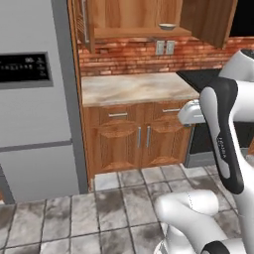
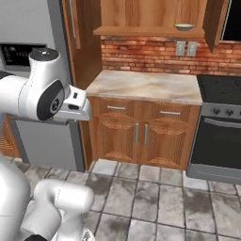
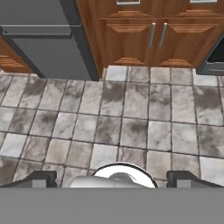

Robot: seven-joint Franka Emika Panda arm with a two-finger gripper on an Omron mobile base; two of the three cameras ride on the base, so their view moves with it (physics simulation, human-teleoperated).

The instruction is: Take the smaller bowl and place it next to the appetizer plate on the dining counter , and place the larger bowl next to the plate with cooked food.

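A small bowl (image 1: 167, 26) is sitting on the open wall cabinet's lower shelf (image 1: 144, 32), near its right end, above the brick backsplash (image 1: 129, 57); from the right base camera it (image 2: 184, 27) is showing as a shallow, pale-rimmed dish, though which of the two bowls it is cannot be told at this size. Below it, the marbled table (image 1: 134, 88) over wooden cabinet doors (image 1: 141, 139) is lying bare. A grey fridge (image 1: 34, 99) is standing to the left, and a black stove (image 2: 219, 122) to the right.

The arm (image 1: 223, 134) is rising folded in front of the base, well apart from the shelf. The hand (image 3: 112, 180) is pointing down at the grey tiled floor (image 3: 113, 118), its two dark fingertips (image 3: 41, 178) standing spread wide at the bottom of the hand camera, released and holding nothing. The lower cabinet doors and the fridge's foot are lying along the top of that picture.
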